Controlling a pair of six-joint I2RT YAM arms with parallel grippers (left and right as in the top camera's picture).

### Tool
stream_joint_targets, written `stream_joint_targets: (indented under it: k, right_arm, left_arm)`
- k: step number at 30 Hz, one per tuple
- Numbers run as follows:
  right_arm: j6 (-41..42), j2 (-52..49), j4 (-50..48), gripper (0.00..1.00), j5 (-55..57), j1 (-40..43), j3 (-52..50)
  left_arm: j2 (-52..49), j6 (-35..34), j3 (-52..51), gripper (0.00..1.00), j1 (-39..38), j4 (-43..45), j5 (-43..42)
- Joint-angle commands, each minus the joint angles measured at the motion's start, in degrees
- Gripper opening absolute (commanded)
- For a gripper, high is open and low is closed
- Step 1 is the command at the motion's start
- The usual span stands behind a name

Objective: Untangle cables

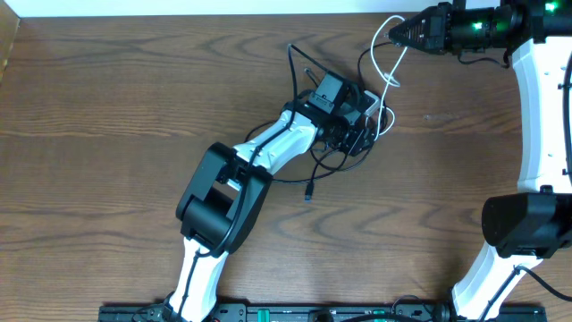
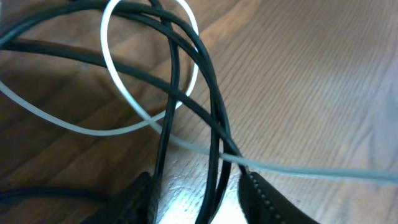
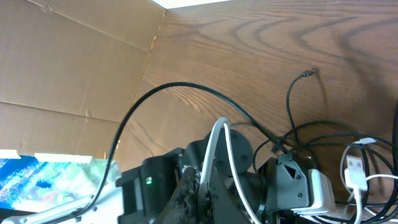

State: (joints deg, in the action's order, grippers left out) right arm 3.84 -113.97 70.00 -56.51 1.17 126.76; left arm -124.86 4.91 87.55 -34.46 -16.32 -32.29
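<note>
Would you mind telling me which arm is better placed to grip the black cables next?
Left. The left gripper has its open jaws astride the black cables on the table. The right gripper is shut on the white cable, off to one side.

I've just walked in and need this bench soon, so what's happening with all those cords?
Two arms are untangling cables on the table. The right gripper, shut on the white cable, holds it away from the rest. The left gripper is down among the rest, fingers open either side of two black cables.
</note>
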Motion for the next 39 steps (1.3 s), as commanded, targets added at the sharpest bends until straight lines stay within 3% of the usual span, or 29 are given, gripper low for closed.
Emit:
stream_joint_targets:
  k: [1,10,15,26,33,39]
  right_arm:
    - [-1.2,0.9,0.1,0.01,-0.4,0.1,1.0]
    - [-1.1,0.9,-1.3,0.01,-3.9,1.7,1.0]
    - [-0.9,0.9,-3.0,0.01,-8.0,3.3,1.0]
    - [4.2,0.9,-7.5,0.01,-7.5,11.3,1.0]
    - [11.3,0.9,-8.9,0.01,9.7,20.9,1.0]
    - [11.6,0.9,-6.0,0.01,17.4,24.5,1.0]
  left_arm:
    - [-1.3,1.1,-0.2,0.41,-0.3,-0.1,-0.7]
    - [-3.3,1.0,-1.9,0.28,-0.4,-0.1,-0.7]
    - [-3.8,1.0,-1.9,0.08,-0.4,-0.1,0.8]
    - [-2.4,0.4,-1.9,0.07,0.3,-3.5,9.1]
    - [6.3,-0.2,-1.9,0.07,3.1,-6.6,12.0]
    - [14.8,-3.1,-1.9,0.07,5.4,-9.2,12.0]
